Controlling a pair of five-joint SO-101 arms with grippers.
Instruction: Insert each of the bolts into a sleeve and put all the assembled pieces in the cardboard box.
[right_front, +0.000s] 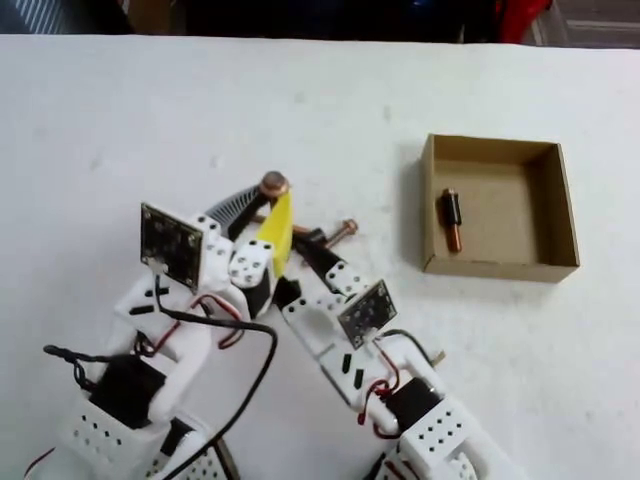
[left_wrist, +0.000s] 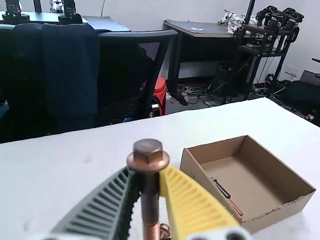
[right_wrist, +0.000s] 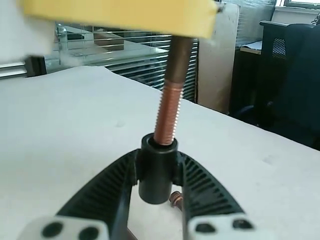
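Your left jaws, one grey and one yellow, are closed on a copper bolt (left_wrist: 148, 155). They grip its shaft just under the hex head and hold it upright over the near middle of the white desk (right_front: 150, 110).

Your right jaws, both black, are closed around a black sleeve (right_wrist: 156, 172) and hold it upright directly beneath the bolt. The bolt's threaded end sits in the mouth of the sleeve. How deep it reaches you cannot tell, and a long run of thread shows above the sleeve's rim.

In the high view the two arms meet tip to tip, the left jaws above the right.

A loose bolt (right_front: 343, 229) lies on its side on the desk just beside the right jaws, on the side toward the box (right_front: 497, 268). The box is cardboard and stands open on the desk to the right, well apart from both arms.

One assembled piece (right_front: 452, 221), a copper bolt in a black sleeve, lies flat inside the box near the wall closest to the arms.

Beyond the desk's far edge stands a dark chair (left_wrist: 75, 70) with a dark cloth draped over its back
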